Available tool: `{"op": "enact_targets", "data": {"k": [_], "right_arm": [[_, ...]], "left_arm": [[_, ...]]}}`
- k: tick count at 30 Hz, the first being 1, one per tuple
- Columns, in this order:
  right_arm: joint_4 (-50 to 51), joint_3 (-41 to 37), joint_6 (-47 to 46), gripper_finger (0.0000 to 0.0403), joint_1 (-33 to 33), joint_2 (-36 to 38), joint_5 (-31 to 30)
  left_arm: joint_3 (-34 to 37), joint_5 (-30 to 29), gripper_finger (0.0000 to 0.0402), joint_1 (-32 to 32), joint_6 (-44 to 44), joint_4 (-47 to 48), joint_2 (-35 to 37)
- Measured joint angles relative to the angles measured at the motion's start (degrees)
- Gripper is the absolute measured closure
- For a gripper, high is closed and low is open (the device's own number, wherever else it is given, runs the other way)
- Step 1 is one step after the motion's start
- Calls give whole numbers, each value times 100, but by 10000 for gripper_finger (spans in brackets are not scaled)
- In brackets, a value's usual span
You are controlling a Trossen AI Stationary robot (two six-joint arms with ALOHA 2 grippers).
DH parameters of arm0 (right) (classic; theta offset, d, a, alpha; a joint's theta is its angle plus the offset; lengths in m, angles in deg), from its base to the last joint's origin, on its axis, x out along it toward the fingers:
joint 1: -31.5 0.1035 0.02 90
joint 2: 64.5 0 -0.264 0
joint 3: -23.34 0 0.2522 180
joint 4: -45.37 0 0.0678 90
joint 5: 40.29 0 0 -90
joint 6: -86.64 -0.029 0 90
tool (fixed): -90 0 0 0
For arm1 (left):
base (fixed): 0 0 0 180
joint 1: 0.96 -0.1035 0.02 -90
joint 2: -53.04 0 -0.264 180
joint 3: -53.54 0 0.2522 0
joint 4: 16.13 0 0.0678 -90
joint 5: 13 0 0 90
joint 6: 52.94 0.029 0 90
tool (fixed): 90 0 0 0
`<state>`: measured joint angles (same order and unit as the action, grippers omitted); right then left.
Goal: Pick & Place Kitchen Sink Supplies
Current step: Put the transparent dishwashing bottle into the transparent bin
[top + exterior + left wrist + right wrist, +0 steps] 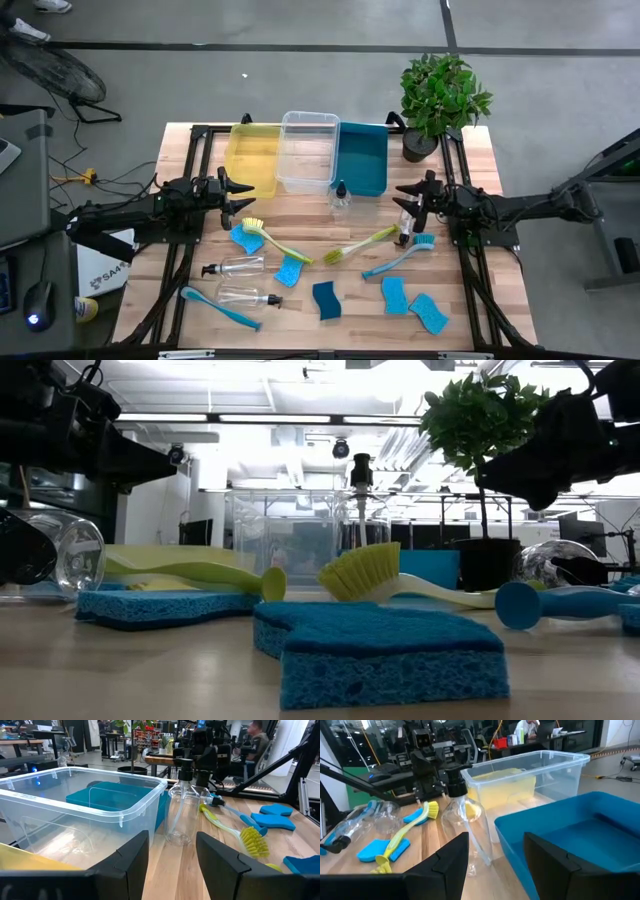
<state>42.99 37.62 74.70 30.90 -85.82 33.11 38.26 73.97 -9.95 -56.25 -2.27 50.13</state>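
Porous blue sponge [385, 652] lies nearest, flat on the plank table [470, 270]. Behind stand smooth rectangular bins [308, 150]; a clear round bottle [340, 200] stands upright beside them. My left gripper [237, 185] and right gripper [405, 192] hover with fingers apart, empty.

The high camera looked straight down on the whole table [330, 240] from well above. The low one sat at tabletop height, close behind a blue sponge [385, 650], facing the room. Each wrist camera looked forward past its own fingers, inward across the table. Both wrist views shared the upright bottle [183, 802] just ahead of the fingers.
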Motion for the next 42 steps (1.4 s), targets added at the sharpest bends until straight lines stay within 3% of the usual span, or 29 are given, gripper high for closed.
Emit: {"op": "enact_targets", "data": {"k": [10, 16, 33, 42], "right_arm": [[-906, 0, 19, 222, -2, -902, 170], [-1507, 0, 681, 222, 0, -1444, 591], [-2548, 194, 1247, 221, 0, -2959, 431], [-2533, 596, 1149, 174, -2, -3784, 266]], "left_arm": [[-2, 1, 241, 0, 2, 0, 0], [-2, 2, 241, 1, 2, 0, 0], [-1, 0, 241, 1, 1, 0, 0], [-2, 0, 241, 1, 2, 0, 0]]}}
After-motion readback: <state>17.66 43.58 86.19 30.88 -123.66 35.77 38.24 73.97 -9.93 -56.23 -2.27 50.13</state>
